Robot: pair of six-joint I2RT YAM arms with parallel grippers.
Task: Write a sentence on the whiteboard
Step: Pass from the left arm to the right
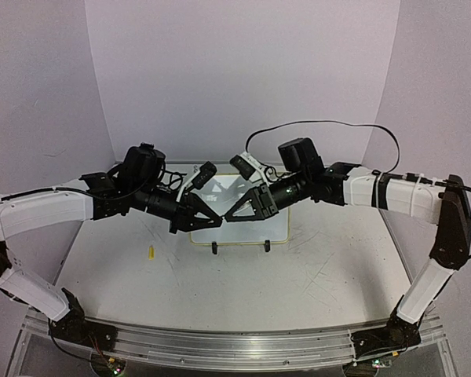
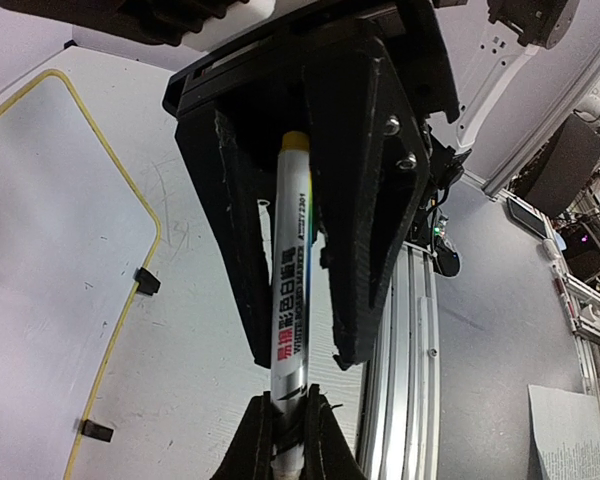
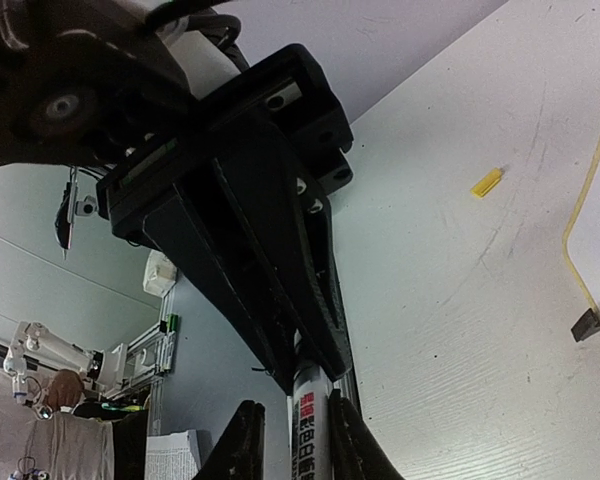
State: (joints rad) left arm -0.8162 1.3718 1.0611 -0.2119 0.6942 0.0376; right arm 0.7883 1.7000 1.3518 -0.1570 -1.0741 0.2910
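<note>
Black left pincer point(image 2: 287, 440): it is gripping one half of the marker point(image 2: 291, 260), with the fingertips pressed tight on both sides, so it is holding the pen.
Black right pincer point(image 2: 302, 350): its two long fingers are standing on either side of the marker's other half, the one with the yellow end. Whether they are pressing it or only surrounding it, I cannot tell.
Marker: it is hanging in the air in one line between the two pincers. Its body is white with printed letters. The fingers are hiding the tip, so a cap cannot be judged.
Whiteboard point(image 1: 276, 229): it is lying flat in the middle of the table point(image 1: 314, 275), just under and behind the meeting pincers.
Board surface: it is showing no written letters, only faint scratches inside the yellow rim.
Small yellow piece point(image 1: 151, 252): it is lying on the table to the left of the board, apart from it — what it is, I cannot tell.
Progress: in my judgement the work is only beginning. The pen is in hand, but bringing the tip to the board and writing the whole sentence are remaining.
</note>
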